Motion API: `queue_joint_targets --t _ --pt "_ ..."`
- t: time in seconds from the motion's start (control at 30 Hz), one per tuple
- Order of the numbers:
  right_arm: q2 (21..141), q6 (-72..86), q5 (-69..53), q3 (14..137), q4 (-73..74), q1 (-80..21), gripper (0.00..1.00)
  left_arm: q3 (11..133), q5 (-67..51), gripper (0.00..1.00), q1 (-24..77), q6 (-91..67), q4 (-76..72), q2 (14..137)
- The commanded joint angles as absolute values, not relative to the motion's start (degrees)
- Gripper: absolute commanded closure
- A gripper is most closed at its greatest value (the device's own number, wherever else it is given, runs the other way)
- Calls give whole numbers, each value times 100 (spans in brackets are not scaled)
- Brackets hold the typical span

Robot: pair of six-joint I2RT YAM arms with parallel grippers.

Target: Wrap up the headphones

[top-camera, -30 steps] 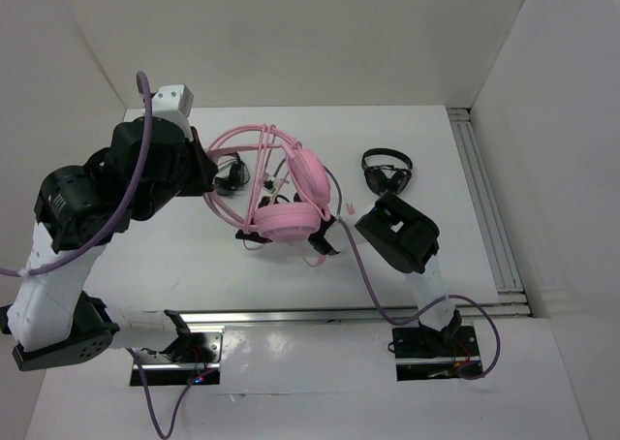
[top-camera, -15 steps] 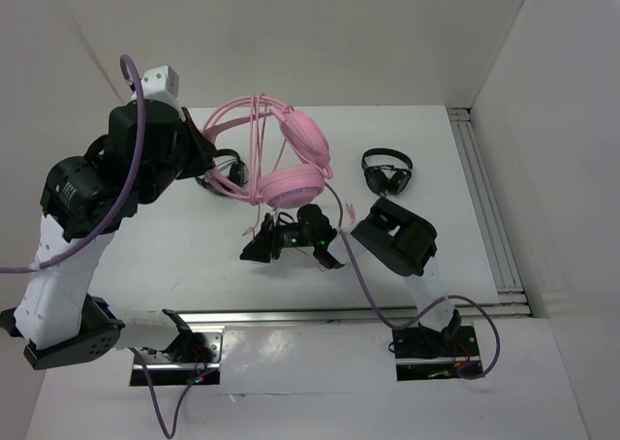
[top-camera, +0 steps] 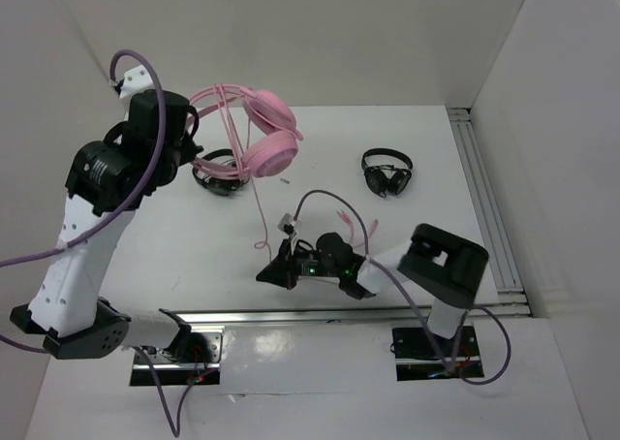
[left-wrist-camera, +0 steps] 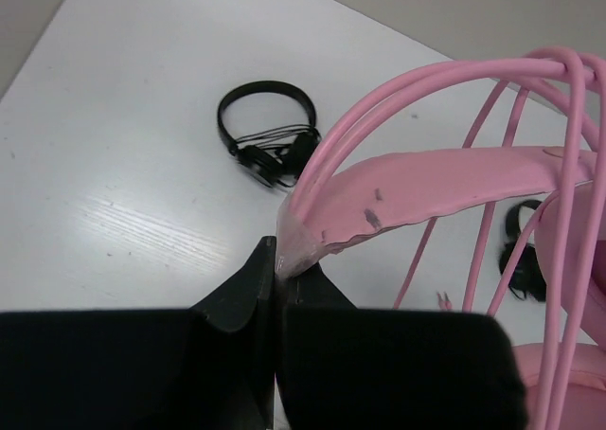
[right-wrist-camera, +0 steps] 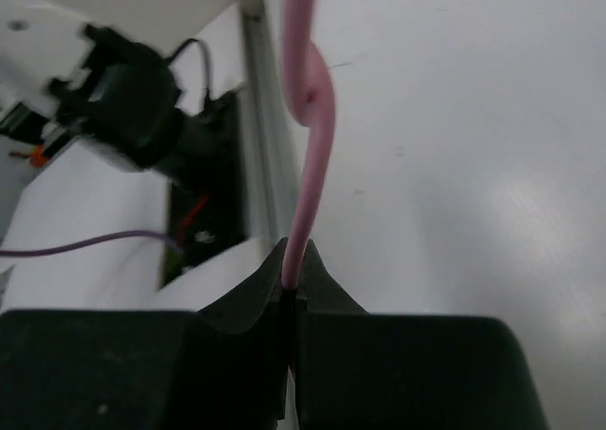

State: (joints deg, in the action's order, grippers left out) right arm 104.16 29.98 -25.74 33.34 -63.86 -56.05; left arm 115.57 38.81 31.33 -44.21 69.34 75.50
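Note:
The pink headphones (top-camera: 263, 135) hang in the air at the back left, lifted off the table. My left gripper (top-camera: 197, 128) is shut on the end of their headband (left-wrist-camera: 426, 179); its jaws (left-wrist-camera: 282, 264) pinch the pink band. The thin pink cable (top-camera: 258, 207) hangs from the earcups down to the table. My right gripper (top-camera: 279, 268) is low near the front edge, shut on the cable (right-wrist-camera: 308, 165), which curls in a small loop just above its closed jaws (right-wrist-camera: 292, 283). A loop of cable (top-camera: 325, 196) arcs above the right arm.
One small black pair of headphones (top-camera: 387, 172) lies at the back right, another (top-camera: 218, 173) below the raised pink pair; both show in the left wrist view (left-wrist-camera: 270, 141) (left-wrist-camera: 525, 250). A metal rail (top-camera: 489, 207) runs along the right edge. White walls enclose the table.
My left gripper carried the pink headphones through the air to the back left. My right gripper moved toward the front edge, drawing the cable out.

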Motion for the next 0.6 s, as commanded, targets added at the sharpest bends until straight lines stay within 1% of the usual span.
queue_joint_targets --t 0.0,0.03,0.07,0.13,0.17,0.27,0.3,0.33,0.4,0.43,0.5,0.53,0.57 --pt "9222 2374 -1534 2998 -5770 -6423 100 11575 4368 100 2787 -4852 5925 7681" --pt "8959 2112 -1260 2997 -5531 -6860 100 11575 4272 100 2525 -4669 5846 7847" --pt "8460 1988 -691 2945 -4928 -7073 100 11575 4124 100 2401 -4615 5775 7953" --pt "8070 1733 -388 2997 -4502 -7617 100 11523 4122 100 2102 -4614 5714 8233" --pt "7755 1644 -282 2997 -4309 -7768 100 11462 4122 100 2040 -4614 5713 8314" --pt "7296 1319 464 3269 -3386 -8216 100 11268 4184 100 1872 -4422 5713 8455" --pt "6999 1257 814 3357 -3123 -8279 100 10972 4332 100 1872 -4343 5652 8516" --pt "6857 1152 957 3549 -2598 -8279 100 10812 4385 100 1872 -4220 5582 8517" --pt "6524 845 1351 3813 -1998 -8358 100 10409 4386 100 1819 -3860 5528 8578" --pt "6452 731 1667 4110 -1438 -8358 100 10258 4386 100 1819 -3780 5528 8578" --pt "6390 353 2107 4463 -864 -8358 100 9829 4263 100 1819 -3482 5319 8456" --pt "6390 247 2614 4656 -592 -8358 100 9348 4132 100 1819 -3367 5187 8229" --pt "6390 37 2828 5006 -110 -8358 100 9099 4035 100 1819 -3244 5038 8096"
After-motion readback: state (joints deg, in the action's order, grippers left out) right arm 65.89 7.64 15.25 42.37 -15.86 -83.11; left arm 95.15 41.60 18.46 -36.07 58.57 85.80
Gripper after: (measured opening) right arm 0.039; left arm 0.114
